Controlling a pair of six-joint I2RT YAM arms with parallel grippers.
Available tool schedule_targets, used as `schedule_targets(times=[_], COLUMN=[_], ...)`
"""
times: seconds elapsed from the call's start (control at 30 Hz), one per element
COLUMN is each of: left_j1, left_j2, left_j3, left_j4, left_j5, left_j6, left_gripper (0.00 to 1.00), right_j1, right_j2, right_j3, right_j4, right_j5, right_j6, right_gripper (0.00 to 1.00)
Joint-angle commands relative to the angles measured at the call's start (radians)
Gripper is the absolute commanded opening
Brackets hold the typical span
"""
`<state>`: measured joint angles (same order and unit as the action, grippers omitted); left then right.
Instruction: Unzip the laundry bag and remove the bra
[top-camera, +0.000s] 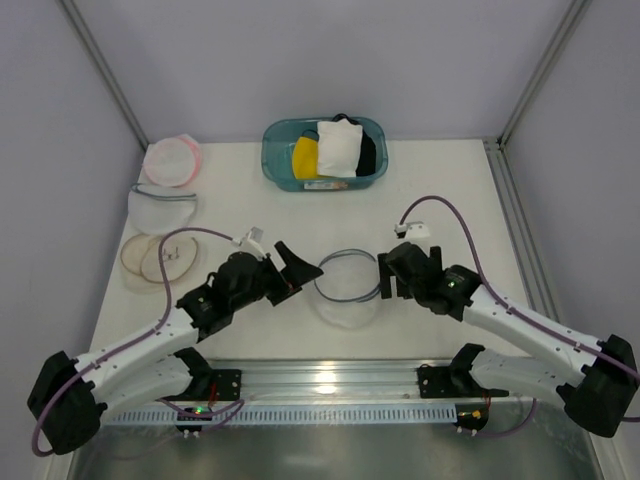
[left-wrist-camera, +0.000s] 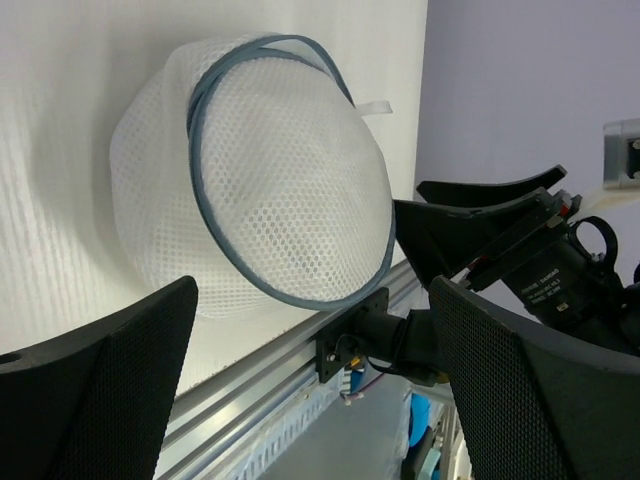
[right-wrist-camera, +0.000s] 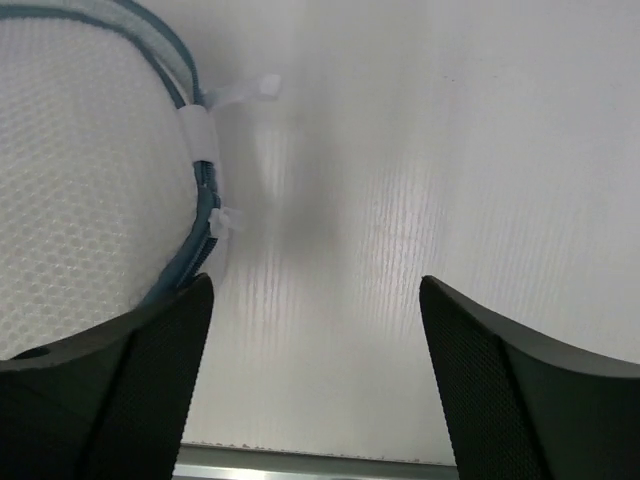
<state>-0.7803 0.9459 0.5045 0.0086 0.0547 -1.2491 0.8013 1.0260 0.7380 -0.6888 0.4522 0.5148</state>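
Note:
The laundry bag, a round white mesh pouch with a grey-blue zipper rim, lies zipped in the middle of the table. It fills the upper left of the left wrist view and the left edge of the right wrist view. A white pull tab sits on its rim. My left gripper is open and empty just left of the bag. My right gripper is open and empty just right of it, beside the rim. The bra does not show as a separate thing; only a white mass shows through the mesh.
A teal bin at the back holds a yellow garment, a white square pad and something black. On the left lie a pink-rimmed pouch, a white mesh pouch and a beige-rimmed pouch. A metal rail runs along the near edge.

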Motion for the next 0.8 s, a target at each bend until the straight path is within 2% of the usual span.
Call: schedule_targets(times=[0.0, 0.07, 0.2, 0.27, 0.37, 0.47, 0.67, 0.77], left_j1=[0.004, 0.004, 0.006, 0.006, 0.006, 0.006, 0.006, 0.006], left_j2=[-0.071, -0.114, -0.183, -0.208, -0.252, -0.286, -0.346, -0.374], left_j3=[0.026, 0.025, 0.02, 0.019, 0.017, 0.014, -0.004, -0.015], left_j4=[-0.11, -0.139, -0.208, -0.229, -0.269, -0.294, -0.326, -0.34], left_j5=[-0.081, -0.099, -0.124, -0.141, -0.154, -0.161, -0.171, -0.177], left_j6=[0.037, 0.042, 0.045, 0.045, 0.043, 0.042, 0.039, 0.034], left_gripper=[0.99, 0.99, 0.99, 0.99, 0.99, 1.0, 1.0, 0.99], right_j1=[0.001, -0.001, 0.018, 0.079, 0.228, 0.347, 0.473, 0.484], right_j2=[-0.073, -0.104, -0.181, -0.178, -0.104, 0.011, 0.175, 0.235], right_j3=[0.073, 0.087, 0.092, 0.098, 0.136, 0.191, 0.271, 0.297], right_j4=[-0.041, -0.025, 0.04, 0.061, 0.04, -0.001, -0.038, -0.06], right_j5=[0.111, 0.05, -0.162, -0.219, -0.176, -0.064, 0.052, 0.103], right_j6=[0.001, -0.022, -0.104, -0.131, -0.148, -0.154, -0.225, -0.236], right_gripper=[0.95, 0.99, 1.0, 0.99, 0.99, 0.99, 0.99, 0.99])
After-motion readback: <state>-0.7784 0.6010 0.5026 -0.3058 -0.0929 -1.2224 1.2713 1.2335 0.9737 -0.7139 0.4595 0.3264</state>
